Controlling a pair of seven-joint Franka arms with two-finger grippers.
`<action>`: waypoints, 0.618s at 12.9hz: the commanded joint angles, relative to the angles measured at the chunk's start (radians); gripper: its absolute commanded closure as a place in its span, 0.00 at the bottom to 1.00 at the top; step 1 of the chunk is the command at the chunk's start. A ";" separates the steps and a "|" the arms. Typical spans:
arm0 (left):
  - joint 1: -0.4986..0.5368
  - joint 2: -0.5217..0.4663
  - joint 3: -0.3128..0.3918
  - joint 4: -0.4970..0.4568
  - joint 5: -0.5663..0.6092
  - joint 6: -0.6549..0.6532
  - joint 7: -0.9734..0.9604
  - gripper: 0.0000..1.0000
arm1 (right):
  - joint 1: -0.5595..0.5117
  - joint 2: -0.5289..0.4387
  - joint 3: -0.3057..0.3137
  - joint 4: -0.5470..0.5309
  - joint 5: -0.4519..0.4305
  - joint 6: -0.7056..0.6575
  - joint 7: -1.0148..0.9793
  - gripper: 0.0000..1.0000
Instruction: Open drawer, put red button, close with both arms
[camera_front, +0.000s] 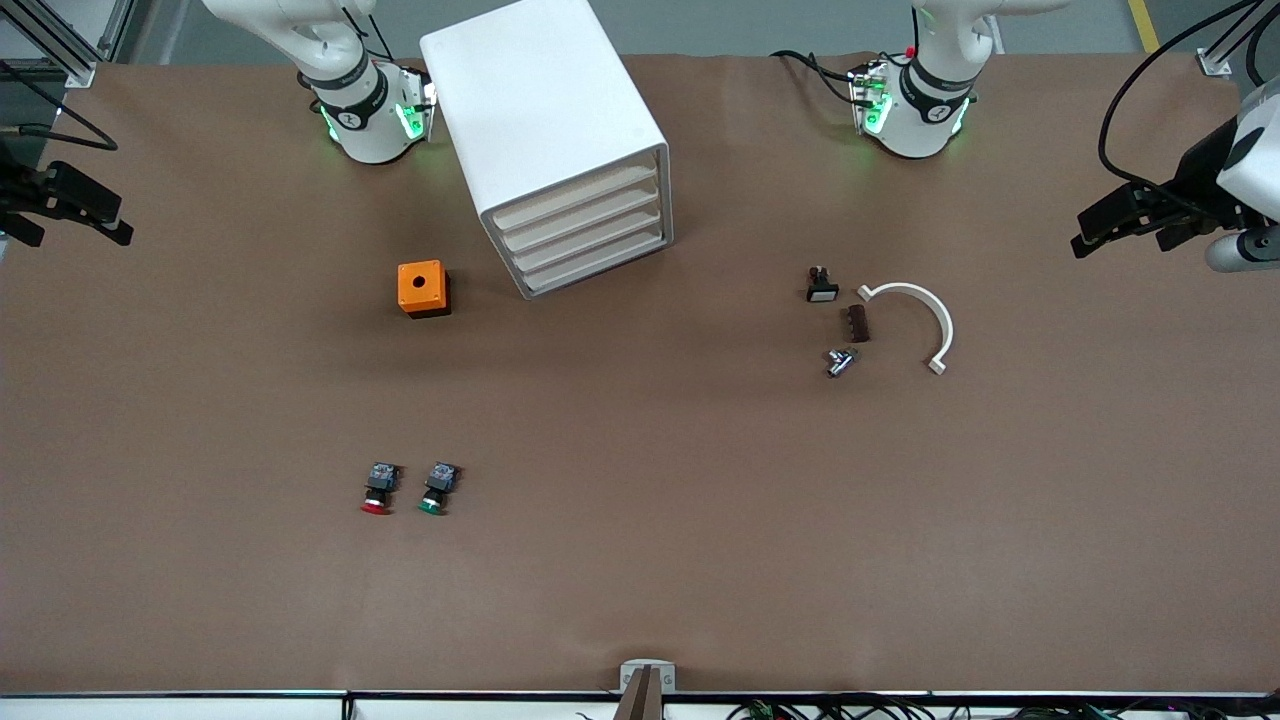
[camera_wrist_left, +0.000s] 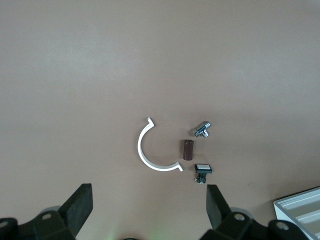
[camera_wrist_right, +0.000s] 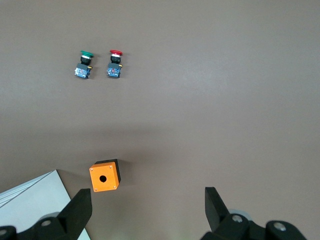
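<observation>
**Both arms wait, drawers shut, red button on the table**

The white cabinet stands between the 2 arm bases, its 4 drawers all pushed in. The red button lies on the brown table, well nearer the front camera than the cabinet, just beside the green button, toward the right arm's end. The orange box sits between them and the cabinet.

The left gripper hangs over the table by the white half-ring, jaws wide open and empty. The right gripper hangs near the orange box, jaws likewise spread, holding nothing.
</observation>
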 joint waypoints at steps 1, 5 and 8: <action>0.011 0.000 -0.010 0.011 0.020 -0.016 0.006 0.00 | -0.006 -0.028 0.003 -0.029 0.002 0.003 0.014 0.00; 0.017 0.011 -0.005 0.014 0.020 -0.016 0.013 0.00 | -0.007 -0.029 0.002 -0.031 0.004 0.002 0.010 0.00; 0.078 0.022 -0.005 0.012 0.011 -0.033 0.018 0.00 | -0.007 -0.031 0.002 -0.043 0.002 0.002 0.010 0.00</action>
